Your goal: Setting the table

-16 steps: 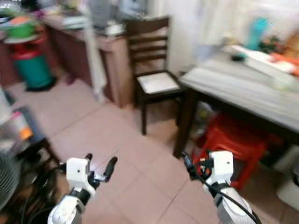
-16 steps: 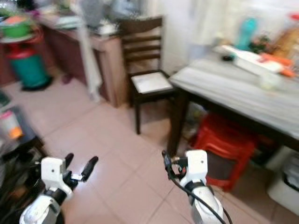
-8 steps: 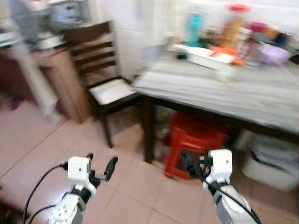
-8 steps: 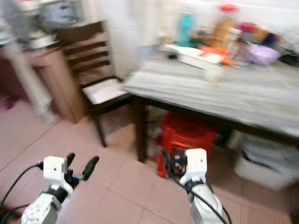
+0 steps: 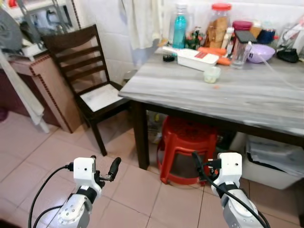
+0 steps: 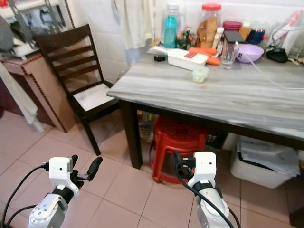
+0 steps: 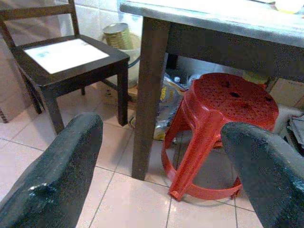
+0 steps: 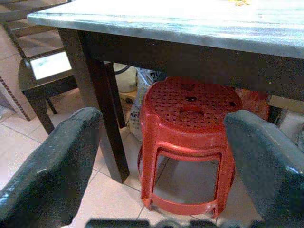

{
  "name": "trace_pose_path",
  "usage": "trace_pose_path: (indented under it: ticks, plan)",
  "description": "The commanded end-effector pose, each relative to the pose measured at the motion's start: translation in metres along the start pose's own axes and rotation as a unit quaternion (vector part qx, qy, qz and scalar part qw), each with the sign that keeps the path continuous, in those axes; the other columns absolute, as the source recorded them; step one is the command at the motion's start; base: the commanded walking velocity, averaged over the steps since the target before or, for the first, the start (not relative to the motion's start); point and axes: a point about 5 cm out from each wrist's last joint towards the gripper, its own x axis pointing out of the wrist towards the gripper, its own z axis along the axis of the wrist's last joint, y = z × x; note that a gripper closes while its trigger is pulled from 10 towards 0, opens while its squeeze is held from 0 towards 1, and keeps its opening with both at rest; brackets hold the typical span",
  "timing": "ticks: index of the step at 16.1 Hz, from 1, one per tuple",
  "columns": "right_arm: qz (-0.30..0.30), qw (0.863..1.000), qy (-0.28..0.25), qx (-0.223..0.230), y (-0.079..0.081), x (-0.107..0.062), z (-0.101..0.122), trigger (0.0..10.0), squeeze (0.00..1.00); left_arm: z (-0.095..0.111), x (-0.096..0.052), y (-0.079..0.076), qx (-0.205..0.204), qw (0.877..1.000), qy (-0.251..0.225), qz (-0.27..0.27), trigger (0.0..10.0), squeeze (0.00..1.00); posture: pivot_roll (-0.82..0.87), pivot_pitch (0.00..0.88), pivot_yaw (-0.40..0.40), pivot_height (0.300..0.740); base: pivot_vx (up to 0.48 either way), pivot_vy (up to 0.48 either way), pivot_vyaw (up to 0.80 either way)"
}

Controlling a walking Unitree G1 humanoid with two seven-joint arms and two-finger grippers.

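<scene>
The near part of the counter (image 5: 228, 97) lies bare, with bottles, jars and a purple bowl (image 5: 261, 52) crowded along its far edge, a red stool (image 5: 189, 149) under it, and a dark chair (image 5: 88, 80) beside its corner.

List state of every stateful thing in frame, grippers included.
Left gripper: open, empty, about level with the table top.
Right gripper: open, empty.
Red plastic stool: upright, tucked under the grey wooden table.
Dark wooden chair: upright, seat unoccupied.
Teal bottle: upright, capped.
Red-lidded jar: upright, lid on.
</scene>
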Motion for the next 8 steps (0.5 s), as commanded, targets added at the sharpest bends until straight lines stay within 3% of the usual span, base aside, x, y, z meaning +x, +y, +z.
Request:
trace_pose_path:
  ticks: [1, 2, 8]
  plan:
    - [-0.002, 0.999, 0.000, 0.032, -0.0001, 0.0003, 0.0014, 10.0, 0.00, 0.0021, 0.0016, 0.0035, 0.012, 1.000, 0.002, 0.008, 10.0, 0.00, 0.00, 0.000, 0.044, 0.740, 0.000, 0.000, 0.00]
    - [0.002, 1.000, 0.000, 0.029, 0.0004, 0.0002, 0.0022, 10.0, 0.00, 0.0022, 0.0022, 0.0049, 0.009, 1.000, 0.004, 0.014, 10.0, 0.00, 0.00, 0.000, 0.045, 0.740, 0.000, 0.000, 0.00]
    - [-0.002, 0.999, 0.005, 0.040, 0.0000, 0.0008, -0.0002, 10.0, 0.00, 0.0030, 0.0033, 0.0050, 0.015, 1.000, 0.009, 0.013, 10.0, 0.00, 0.00, 0.000, 0.050, 0.740, -0.301, 0.000, 0.00]
